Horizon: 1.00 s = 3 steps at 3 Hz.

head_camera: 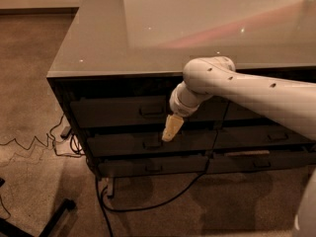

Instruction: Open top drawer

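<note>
The top drawer is the uppermost dark grey front of the left stack, just under the desk top. It is closed, and its small loop handle sits at the centre. My gripper hangs from the white arm, which reaches in from the right. It points down and left in front of the drawer fronts, just right of and slightly below the top handle, above the middle drawer's handle. It holds nothing.
Two shallower drawers lie below the top one, and a neighbouring stack stands to the right. The glossy desk top overhangs them. Black cables trail over the floor, and a dark stand leg lies at bottom left.
</note>
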Tool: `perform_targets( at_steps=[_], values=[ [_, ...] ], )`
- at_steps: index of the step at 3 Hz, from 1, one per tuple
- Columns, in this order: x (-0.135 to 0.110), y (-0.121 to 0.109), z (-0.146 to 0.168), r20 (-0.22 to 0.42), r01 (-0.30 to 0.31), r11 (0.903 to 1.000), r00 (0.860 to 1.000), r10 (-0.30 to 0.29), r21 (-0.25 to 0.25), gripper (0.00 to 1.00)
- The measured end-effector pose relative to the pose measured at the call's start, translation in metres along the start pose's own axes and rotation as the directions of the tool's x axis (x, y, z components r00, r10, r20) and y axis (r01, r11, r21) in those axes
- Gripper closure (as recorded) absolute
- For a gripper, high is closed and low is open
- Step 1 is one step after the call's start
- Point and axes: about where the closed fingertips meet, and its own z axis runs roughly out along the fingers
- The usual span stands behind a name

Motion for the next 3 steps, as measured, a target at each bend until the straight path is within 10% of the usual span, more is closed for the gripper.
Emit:
perform_targets(
  at_steps=[3],
  values=[
    [0.0095, -0.014, 0.0255, -0.052, -0.041, 0.9976, 0.998, 0.038, -0.056, 0.0]
  ],
)
